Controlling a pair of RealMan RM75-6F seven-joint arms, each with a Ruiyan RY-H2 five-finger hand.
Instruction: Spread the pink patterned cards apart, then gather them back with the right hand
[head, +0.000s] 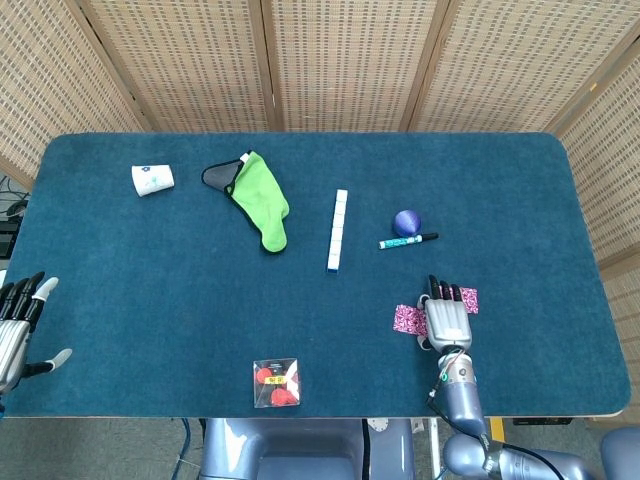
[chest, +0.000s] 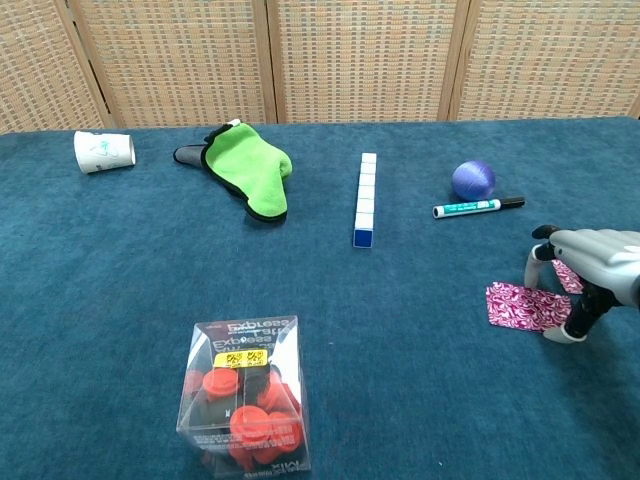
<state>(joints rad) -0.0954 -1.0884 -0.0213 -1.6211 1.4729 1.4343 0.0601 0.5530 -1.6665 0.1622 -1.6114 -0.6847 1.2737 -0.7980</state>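
The right hand (chest: 592, 268) sits palm down on the right half of the blue table (chest: 120, 300), fingertips (chest: 533, 272) planted on the pink patterned cards (chest: 525, 305), which lie flat and fanned beneath it; another card edge peeks out behind the hand. Further back rest a purple ball (chest: 473, 180) and, just in front of it, a teal marker (chest: 477, 207). A row of white blocks (chest: 366, 198) runs down the middle. To the left lie a green mitt (chest: 250, 176) and a tipped paper cup (chest: 103, 151). Nearest me stands a clear box of red caps (chest: 243, 393).
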